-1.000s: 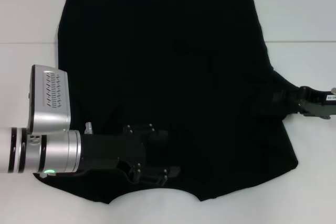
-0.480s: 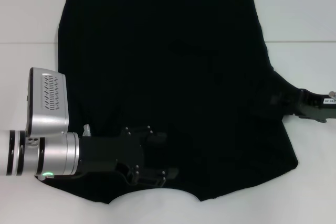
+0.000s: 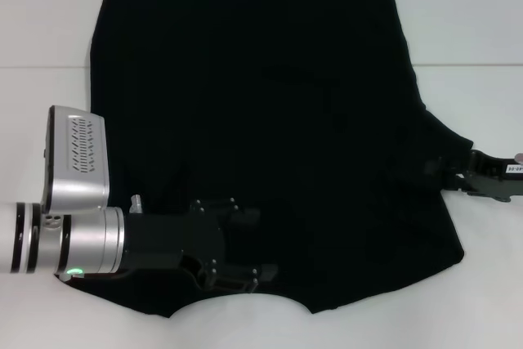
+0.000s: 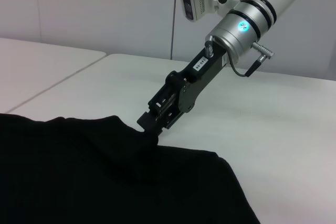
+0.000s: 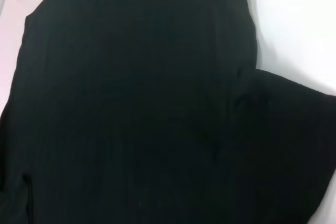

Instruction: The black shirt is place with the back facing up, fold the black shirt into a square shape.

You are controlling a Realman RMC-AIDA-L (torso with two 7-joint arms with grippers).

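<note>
So the black shirt (image 3: pixel 261 120) is lying spread flat on the white table (image 3: pixel 474 22), and we're folding in its sides. Our right gripper (image 4: pixel 149 124) is closing on the sleeve edge; can't tell on our left gripper (image 3: pixel 245 271), hovering over the collar end. Next we're probably dragging that sleeve inward.

The black shirt (image 3: pixel 270 120) lies spread flat on the white table (image 3: pixel 474 22), plain side up, no lettering visible. Its left edge looks folded inward; its right sleeve (image 3: pixel 437 149) juts outward, lying on the table.
</note>
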